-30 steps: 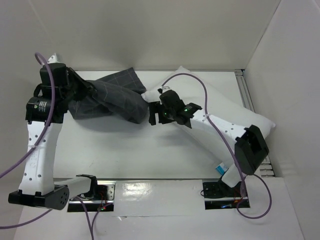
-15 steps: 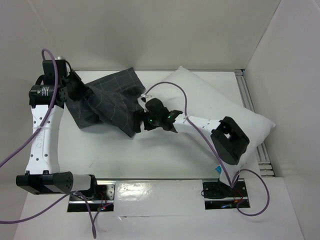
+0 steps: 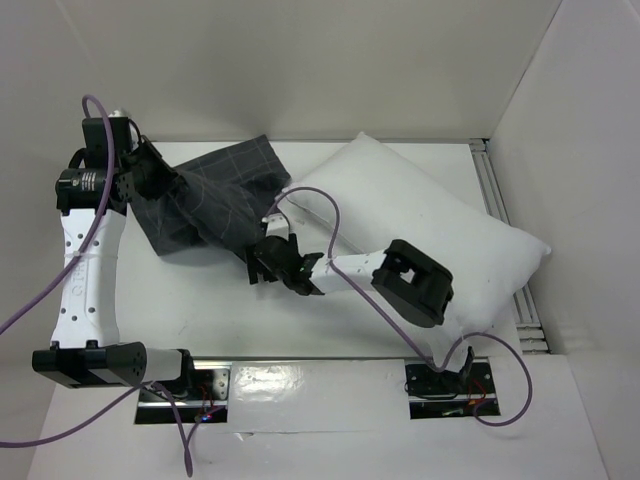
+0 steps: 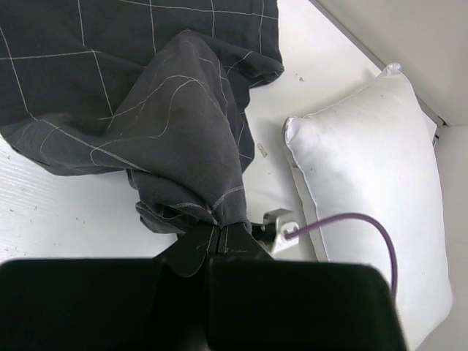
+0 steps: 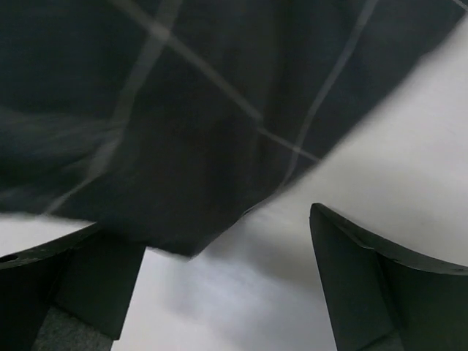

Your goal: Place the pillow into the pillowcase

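The dark grey checked pillowcase point(image 3: 215, 200) lies bunched at the back left of the table. My left gripper point(image 3: 158, 183) is shut on a gathered fold of its left end. In the left wrist view that fold point(image 4: 186, 146) rises out of my closed left gripper point(image 4: 218, 232). The white pillow point(image 3: 430, 215) lies to the right, slanting from the back middle to the right wall, and its near corner point(image 4: 365, 175) is just clear of the pillowcase. My right gripper point(image 3: 256, 268) is open at the pillowcase's near right corner. That corner point(image 5: 183, 241) hangs between my right gripper point(image 5: 219, 281) fingers, held by neither.
White walls close in the table point(image 3: 200, 310) at the back and both sides. An aluminium rail point(image 3: 495, 195) runs along the right edge behind the pillow. A purple cable point(image 3: 320, 205) loops over the pillow's left end above the right arm.
My right gripper has moved left and nearer, from the pillow's corner to the pillowcase's near corner. The left arm lowered the pillowcase a little and has since held still.
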